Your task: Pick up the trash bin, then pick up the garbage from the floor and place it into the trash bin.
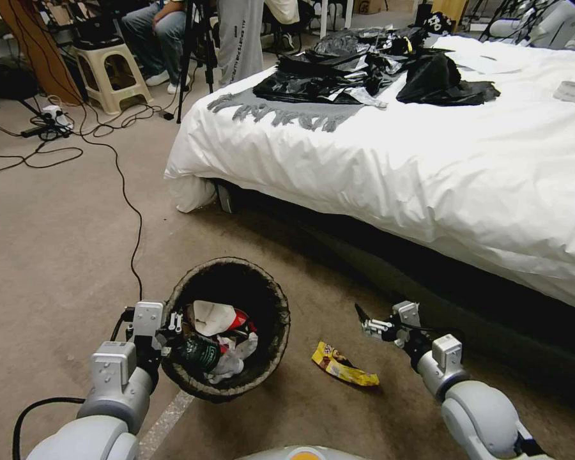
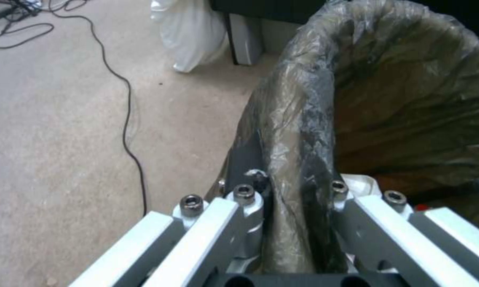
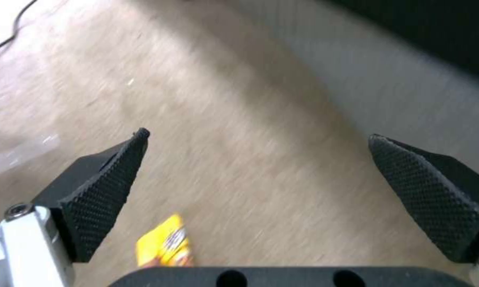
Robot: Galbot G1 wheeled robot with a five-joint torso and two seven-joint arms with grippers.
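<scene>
The left hand is clamped on the near-left rim of the bin, one finger outside the bag-covered edge and one inside; it may be lifted off the carpet, though that is hard to judge. Wrappers and a green bottle lie inside. The right hand hovers wide open, holding nothing, just beyond a yellow wrapper on bare carpet. Farther off, the bed edge overhangs.

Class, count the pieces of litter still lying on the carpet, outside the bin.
1: a yellow wrapper on the carpet between the bin and the right gripper. More may lie hidden under the bed.
</scene>
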